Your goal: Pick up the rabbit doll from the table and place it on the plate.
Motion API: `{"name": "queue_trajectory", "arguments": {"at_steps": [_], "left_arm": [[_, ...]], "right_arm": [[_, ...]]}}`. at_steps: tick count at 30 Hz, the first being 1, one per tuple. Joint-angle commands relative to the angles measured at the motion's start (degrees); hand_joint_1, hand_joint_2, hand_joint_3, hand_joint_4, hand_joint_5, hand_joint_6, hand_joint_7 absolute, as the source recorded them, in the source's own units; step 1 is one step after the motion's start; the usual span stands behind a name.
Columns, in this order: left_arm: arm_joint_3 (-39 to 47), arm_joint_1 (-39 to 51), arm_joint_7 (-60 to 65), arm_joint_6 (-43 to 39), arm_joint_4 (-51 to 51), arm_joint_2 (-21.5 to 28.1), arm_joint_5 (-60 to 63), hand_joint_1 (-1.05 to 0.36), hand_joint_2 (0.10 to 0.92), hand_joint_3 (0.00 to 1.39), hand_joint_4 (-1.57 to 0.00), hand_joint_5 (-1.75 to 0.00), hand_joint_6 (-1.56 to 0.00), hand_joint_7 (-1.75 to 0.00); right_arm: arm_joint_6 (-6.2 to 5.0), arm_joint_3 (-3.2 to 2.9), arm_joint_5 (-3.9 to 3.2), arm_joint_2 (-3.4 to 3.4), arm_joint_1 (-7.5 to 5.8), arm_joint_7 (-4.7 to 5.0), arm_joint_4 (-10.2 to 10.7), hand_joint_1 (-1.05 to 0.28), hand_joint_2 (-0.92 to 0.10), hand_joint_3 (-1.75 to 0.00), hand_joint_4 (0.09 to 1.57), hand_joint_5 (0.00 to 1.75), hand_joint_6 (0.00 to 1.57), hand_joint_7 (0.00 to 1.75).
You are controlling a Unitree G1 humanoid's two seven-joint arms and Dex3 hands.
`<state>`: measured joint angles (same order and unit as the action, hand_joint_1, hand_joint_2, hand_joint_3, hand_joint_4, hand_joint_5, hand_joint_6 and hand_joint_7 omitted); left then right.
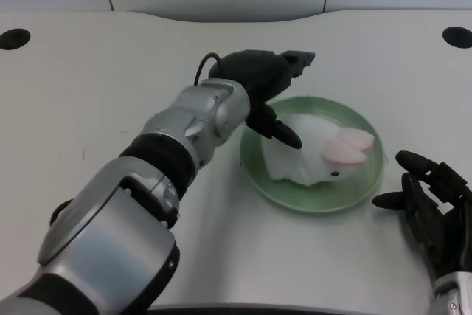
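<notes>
The rabbit doll (pixel 317 153) already lies on the green plate (pixel 254 171), so lift your left hand (pixel 264 86) straight up and back toward nine o'clock without dragging the doll's rear. Its fingers look spread and hold nothing, one fingertip (pixel 286 136) at or just above the doll's nine-o'clock end; you cannot tell whether it touches, and the palm is hidden.

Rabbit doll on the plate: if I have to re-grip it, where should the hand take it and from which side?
Grip the white body of the rabbit doll, coming from the plate's left, where the left hand already is. The doll lies on the green plate with its pink ears toward the right, so the plump rear end faces that hand.
</notes>
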<state>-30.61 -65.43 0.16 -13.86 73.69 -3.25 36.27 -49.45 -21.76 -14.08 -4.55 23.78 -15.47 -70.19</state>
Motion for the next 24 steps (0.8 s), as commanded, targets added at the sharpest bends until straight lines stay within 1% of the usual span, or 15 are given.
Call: {"name": "queue_trajectory", "arguments": {"at_steps": [1, 2, 5, 6, 8, 10, 11, 12, 15, 17, 18, 19, 20, 22, 24], "left_arm": [[4.2, 4.2, -1.1, -6.2, -2.5, 3.6, -4.7, -0.99, 0.921, 0.11, 0.00, 0.00, 0.00, 0.00], [5.8, 5.8, -1.5, -8.1, -3.5, 4.5, -6.6, -0.98, 0.921, 0.13, -0.01, -0.01, -0.02, -0.01], [10.2, 11.2, -6.2, -12.6, -8.2, 7.7, -12.4, -0.97, 0.921, 0.25, -0.05, -0.05, -0.04, -0.04], [11.4, 12.9, -7.9, -13.8, -10.0, 8.7, -14.2, -0.97, 0.921, 0.29, -0.06, -0.07, -0.04, -0.05], [13.8, 16.1, -11.5, -16.2, -13.4, 10.2, -17.9, -0.94, 0.921, 0.34, -0.01, -0.35, -0.01, -0.25], [15.8, 19.0, -14.3, -17.7, -16.6, 11.4, -21.0, -0.92, 0.921, 0.38, 0.00, -0.54, 0.00, -0.41], [16.4, 20.4, -15.0, -18.4, -18.1, 12.2, -21.8, -0.90, 0.921, 0.40, 0.00, -0.65, 0.00, -0.50], [17.1, 21.9, -15.5, -18.9, -20.0, 13.0, -22.6, -0.90, 0.921, 0.42, 0.00, -0.73, 0.00, -0.55], [19.0, 26.3, -16.6, -18.2, -25.8, 15.4, -24.6, -0.87, 0.921, 0.46, 0.00, -0.91, 0.00, -0.69], [19.4, 27.5, -17.1, -17.1, -28.0, 15.7, -25.1, -0.86, 0.921, 0.47, 0.00, -0.95, 0.00, -0.70], [21.1, 30.1, -16.9, -16.1, -30.9, 16.2, -26.8, -0.86, 0.921, 0.47, 0.00, -0.96, 0.00, -0.70], [22.9, 32.9, -17.0, -14.8, -33.8, 16.6, -29.1, -0.84, 0.921, 0.48, 0.00, -1.12, 0.00, -0.81], [24.5, 35.5, -17.3, -13.7, -36.5, 16.9, -31.1, -0.81, 0.921, 0.48, 0.00, -1.30, 0.00, -0.93], [25.9, 38.2, -17.8, -11.8, -40.0, 17.1, -32.9, -0.80, 0.921, 0.49, -0.01, -1.42, 0.00, -1.02], [28.3, 43.4, -18.7, -9.6, -45.0, 17.0, -37.0, -0.74, 0.921, 0.47, -0.14, -1.53, -0.02, -1.13]], "right_arm": [[0.49, -0.31, -0.38, 1.09, 0.24, -0.12, 0.0, -0.40, -0.92, -0.28, 0.95, 1.06, 0.84, 0.49], [0.40, -0.23, -0.18, 1.16, 0.31, 0.26, -0.1, -0.40, -0.92, -0.28, 0.94, 1.06, 0.84, 0.49], [-0.13, 0.59, 1.48, 1.77, 0.28, 2.20, -0.5, -0.40, -0.92, -0.29, 0.93, 1.06, 0.84, 0.49], [-0.12, 0.66, 1.77, 1.80, 0.32, 2.72, -0.6, -0.40, -0.92, -0.29, 0.93, 1.07, 0.84, 0.49], [0.09, 0.60, 2.00, 1.79, 0.42, 3.19, -0.6, -0.39, -0.92, -0.30, 0.91, 1.07, 0.84, 0.49], [0.15, 0.97, 2.76, 1.95, 0.42, 4.45, -0.7, -0.39, -0.92, -0.30, 0.90, 1.07, 0.84, 0.49], [0.19, 0.93, 2.67, 1.98, 0.47, 4.37, -0.7, -0.38, -0.92, -0.30, 0.90, 1.06, 0.84, 0.49], [0.11, 1.20, 3.12, 2.13, 0.44, 4.87, -0.8, -0.38, -0.92, -0.30, 0.90, 1.06, 0.84, 0.49], [0.08, 1.54, 3.65, 2.24, 0.28, 5.52, -0.6, -0.39, -0.92, -0.32, 0.92, 1.07, 0.85, 0.49], [0.12, 1.62, 3.72, 2.22, 0.24, 5.68, -0.5, -0.40, -0.92, -0.32, 0.93, 1.07, 0.85, 0.49], [0.17, 1.40, 3.16, 2.14, 0.26, 4.81, -0.3, -0.40, -0.92, -0.32, 0.93, 1.07, 0.85, 0.49], [0.20, 1.24, 2.77, 2.19, 0.31, 4.10, -0.3, -0.40, -0.92, -0.31, 0.92, 1.07, 0.85, 0.50], [0.18, 1.24, 2.74, 2.26, 0.32, 4.02, -0.3, -0.40, -0.92, -0.30, 0.92, 1.07, 0.86, 0.50], [0.13, 1.27, 2.90, 2.35, 0.34, 4.17, -0.3, -0.41, -0.92, -0.29, 0.91, 1.07, 0.86, 0.50], [0.17, 1.10, 2.54, 2.30, 0.33, 3.63, -0.1, -0.41, -0.92, -0.29, 0.92, 1.07, 0.86, 0.49]]}}
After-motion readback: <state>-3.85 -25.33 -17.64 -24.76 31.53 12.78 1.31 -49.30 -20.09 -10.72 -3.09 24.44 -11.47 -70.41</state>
